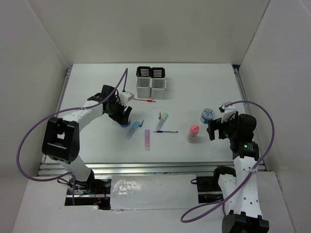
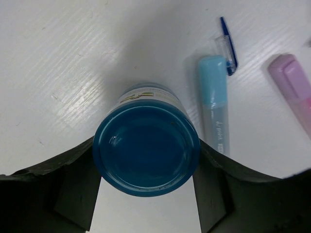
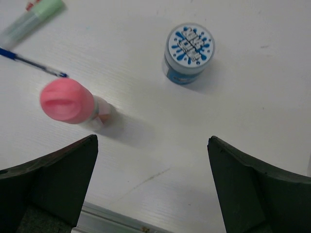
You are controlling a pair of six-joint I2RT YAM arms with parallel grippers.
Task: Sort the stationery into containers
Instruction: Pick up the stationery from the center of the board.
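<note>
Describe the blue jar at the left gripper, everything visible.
The blue jar is a round tub of glossy blue plastic, with a pale label band round its side. It sits upright, its round face to the wrist camera. The left gripper presses it from both sides. A pale blue marker lies beside it.

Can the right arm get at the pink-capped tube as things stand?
Probably yes. The right arm's fingers are open, and only bare table lies between them and the pink-capped tube, ahead to the left. The jar stands apart, and the blue pen lies beyond the tube.
</note>
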